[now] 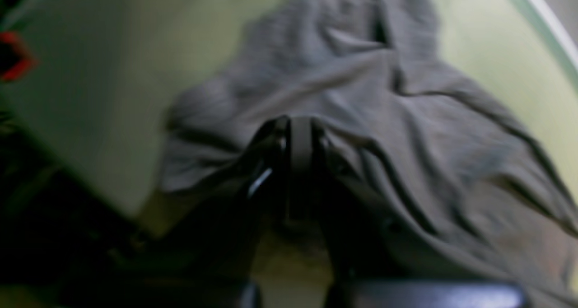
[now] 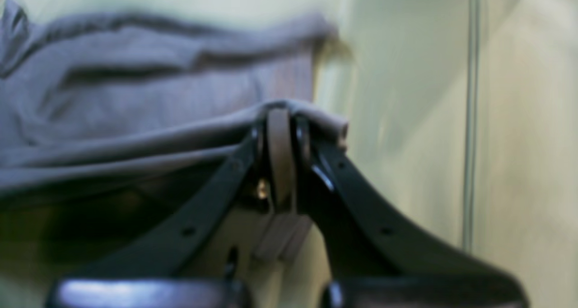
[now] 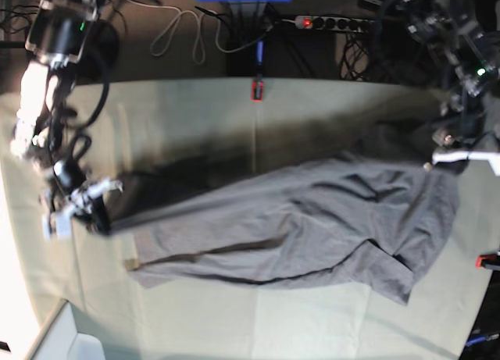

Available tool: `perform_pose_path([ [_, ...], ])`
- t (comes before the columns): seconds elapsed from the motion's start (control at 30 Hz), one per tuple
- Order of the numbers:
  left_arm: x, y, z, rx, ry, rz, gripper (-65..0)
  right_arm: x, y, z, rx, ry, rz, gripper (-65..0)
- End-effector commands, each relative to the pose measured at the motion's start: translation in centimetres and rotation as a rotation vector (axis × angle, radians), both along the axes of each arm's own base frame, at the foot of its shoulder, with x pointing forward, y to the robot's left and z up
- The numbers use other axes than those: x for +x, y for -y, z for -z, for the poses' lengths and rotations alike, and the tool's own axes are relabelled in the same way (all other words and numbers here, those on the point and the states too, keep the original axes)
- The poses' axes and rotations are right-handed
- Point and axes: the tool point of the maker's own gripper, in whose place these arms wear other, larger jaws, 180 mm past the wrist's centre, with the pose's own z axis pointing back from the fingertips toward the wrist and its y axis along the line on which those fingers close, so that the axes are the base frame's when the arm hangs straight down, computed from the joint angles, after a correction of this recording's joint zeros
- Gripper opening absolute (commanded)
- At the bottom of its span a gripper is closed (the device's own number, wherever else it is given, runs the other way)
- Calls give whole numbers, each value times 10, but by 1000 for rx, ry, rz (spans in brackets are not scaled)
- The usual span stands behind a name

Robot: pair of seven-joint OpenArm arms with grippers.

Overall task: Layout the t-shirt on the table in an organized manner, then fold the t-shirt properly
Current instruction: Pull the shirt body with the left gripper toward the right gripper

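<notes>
t-shirt stretched lengthwise between 2 pincers

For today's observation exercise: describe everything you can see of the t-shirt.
The t-shirt is plain dark grey, soft knit-looking cloth, creased. It hangs stretched between both arms above the pale green table, its lower part resting there. The right gripper is shut on one edge, the left gripper on the opposite end. Collar and label cannot be made out.
</notes>
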Motion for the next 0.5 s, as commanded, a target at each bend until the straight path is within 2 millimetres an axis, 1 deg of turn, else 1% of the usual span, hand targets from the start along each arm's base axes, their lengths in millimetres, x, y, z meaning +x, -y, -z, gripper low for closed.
perform_pose_path([
  [0.0, 8, 7, -15, 11, 52, 14, -650, 19, 1, -31, 3, 89, -11, -650],
  [0.1, 24, 32, -25, -13, 100, 67, -650, 48, -1, -64, -6, 155, -19, -650],
  [0.17, 34, 47, -31, -17, 123, 111, -650, 67, -11, -88, -15, 203, -50, -650],
  [0.23, 44, 66, -37, -30, 143, 166, -650, 83, -18, -113, -37, 250, -80, -650],
  [0.33, 56, 103, -43, -109, 189, 264, -650, 103, -27, -149, -49, 322, -108, -650],
  [0.43, 64, 146, -51, -199, 230, 383, -650, 126, -30, -175, -31, 363, -113, -650],
  [0.47, 65, 158, -53, -216, 236, 418, -650, 133, -29, -180, -26, 366, -113, -650],
])
